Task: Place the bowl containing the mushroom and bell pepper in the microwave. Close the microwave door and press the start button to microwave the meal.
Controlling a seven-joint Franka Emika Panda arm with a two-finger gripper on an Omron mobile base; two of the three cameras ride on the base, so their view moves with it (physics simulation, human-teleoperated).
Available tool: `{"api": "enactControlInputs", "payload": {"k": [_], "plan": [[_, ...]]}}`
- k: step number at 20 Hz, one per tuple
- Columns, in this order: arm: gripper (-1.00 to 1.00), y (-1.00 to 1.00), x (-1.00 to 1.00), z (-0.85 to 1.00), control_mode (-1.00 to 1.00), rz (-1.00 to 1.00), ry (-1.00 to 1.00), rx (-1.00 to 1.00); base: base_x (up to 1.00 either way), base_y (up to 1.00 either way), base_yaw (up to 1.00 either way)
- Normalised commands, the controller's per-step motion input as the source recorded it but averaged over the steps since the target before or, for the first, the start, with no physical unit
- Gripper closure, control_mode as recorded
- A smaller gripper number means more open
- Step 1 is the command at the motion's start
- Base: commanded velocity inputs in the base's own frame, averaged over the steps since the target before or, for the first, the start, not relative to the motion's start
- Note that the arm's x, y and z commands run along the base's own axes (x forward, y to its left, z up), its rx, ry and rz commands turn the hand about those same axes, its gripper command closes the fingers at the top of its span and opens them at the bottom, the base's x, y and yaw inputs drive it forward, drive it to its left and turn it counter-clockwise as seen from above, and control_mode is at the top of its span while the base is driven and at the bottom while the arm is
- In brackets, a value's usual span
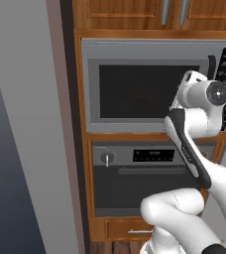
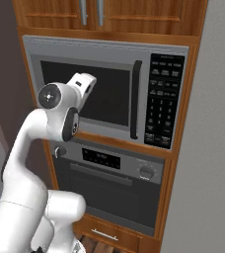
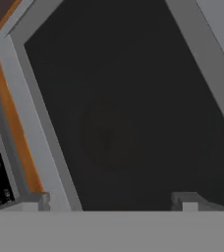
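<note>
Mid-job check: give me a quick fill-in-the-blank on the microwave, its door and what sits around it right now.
1. The microwave door is fully ____.
2. The black keypad panel sits on the ____ side of the microwave as seen from in front.
3. The appliance directly below the microwave is the ____.
4. The door's curved black handle runs ____.

Missing words: closed; right; oven; vertically
</note>
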Motion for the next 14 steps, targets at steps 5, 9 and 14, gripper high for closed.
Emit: {"api": "enactControlInputs", "payload": {"k": [5,9,14], "plan": [[-1.00,-0.73,-1.00,-0.20,-1.00,0.10,-0.03,0.01,0.00,0.00,0.00],[-1.00,-0.81,-0.94,-0.29,-1.00,0.16,-0.10,0.04,0.00,0.00,0.00],[-1.00,-0.79,-0.57,-0.04,-1.00,0.23,-0.05,0.00,0.00,0.00,0.00]]}}
